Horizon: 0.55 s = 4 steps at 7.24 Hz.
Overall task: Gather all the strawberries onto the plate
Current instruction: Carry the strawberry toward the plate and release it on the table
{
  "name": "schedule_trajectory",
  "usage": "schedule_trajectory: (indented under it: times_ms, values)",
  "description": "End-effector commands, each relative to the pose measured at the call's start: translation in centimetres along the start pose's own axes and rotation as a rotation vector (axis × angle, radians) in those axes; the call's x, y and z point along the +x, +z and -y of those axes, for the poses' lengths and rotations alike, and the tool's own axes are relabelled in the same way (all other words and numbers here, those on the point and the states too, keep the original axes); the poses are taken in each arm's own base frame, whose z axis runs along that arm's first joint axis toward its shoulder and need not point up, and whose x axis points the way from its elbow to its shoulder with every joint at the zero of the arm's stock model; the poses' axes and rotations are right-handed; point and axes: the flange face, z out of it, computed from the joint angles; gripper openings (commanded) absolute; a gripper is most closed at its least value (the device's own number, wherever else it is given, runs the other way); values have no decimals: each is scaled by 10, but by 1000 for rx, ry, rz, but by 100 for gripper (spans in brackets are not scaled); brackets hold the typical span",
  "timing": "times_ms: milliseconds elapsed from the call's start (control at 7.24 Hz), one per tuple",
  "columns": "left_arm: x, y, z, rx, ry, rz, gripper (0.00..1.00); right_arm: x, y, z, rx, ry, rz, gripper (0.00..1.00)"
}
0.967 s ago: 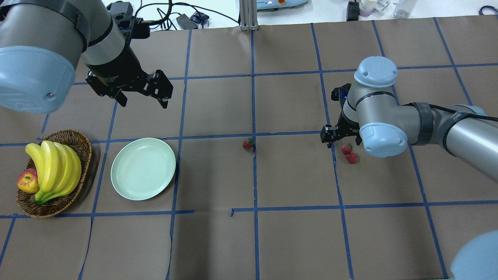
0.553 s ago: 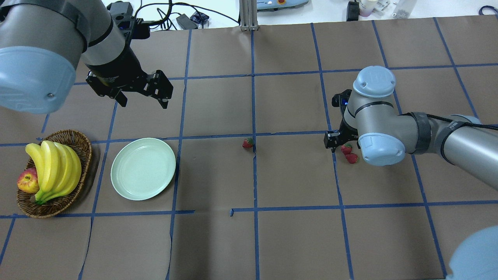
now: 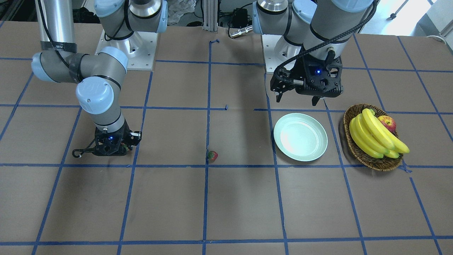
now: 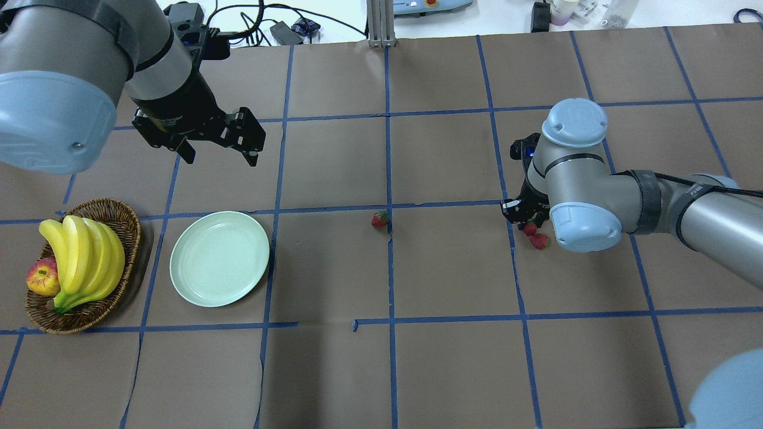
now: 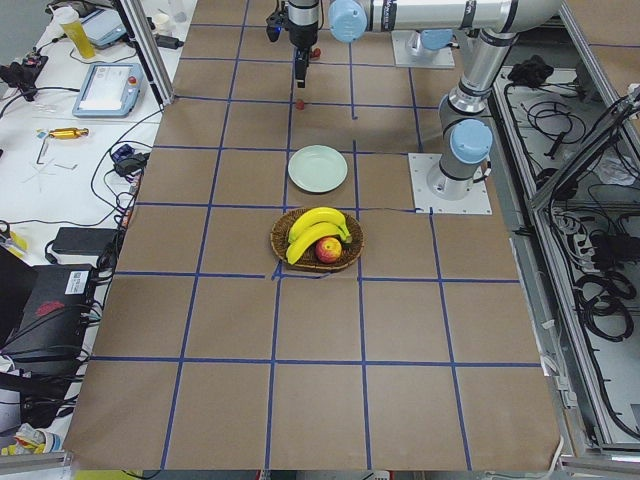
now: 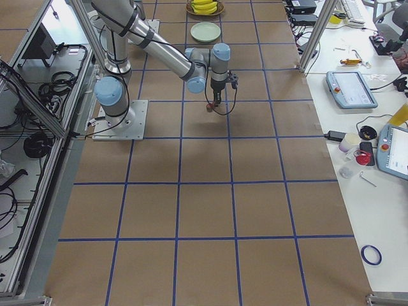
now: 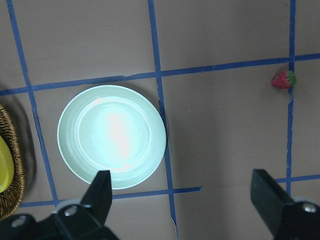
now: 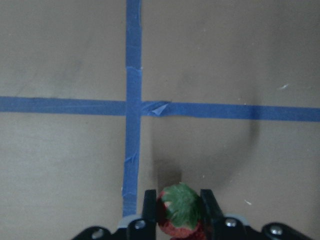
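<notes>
The pale mint-green plate lies empty at the left; it also shows in the left wrist view. One strawberry lies alone on a blue tape line mid-table. My right gripper is down at the table, its fingers shut on a second strawberry. The third strawberry lies right beside it on the table. My left gripper is open and empty, hovering high behind the plate.
A brown wicker basket with bananas and an apple stands left of the plate. Blue tape lines cross the brown table cover. Cables and devices lie beyond the far edge.
My right gripper has shifted slightly right and lower over the strawberry pair, and its fingers have closed on one strawberry. The left arm has not moved.
</notes>
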Motion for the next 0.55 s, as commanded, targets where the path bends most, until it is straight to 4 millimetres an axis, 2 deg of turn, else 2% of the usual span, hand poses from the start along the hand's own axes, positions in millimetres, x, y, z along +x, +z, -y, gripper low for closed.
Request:
schedule_trajectory:
  times_ms: [0,138,415]
  values:
    - [0,1,0,-1,0,0,100,-8,-31,24,75,97,39,0]
    - [0,0,0,0,0,0,100,-42,-53,36,93,163,103,0]
    - [0,0,0,0,0,0,100,-155,-67,10,82,194,140,0]
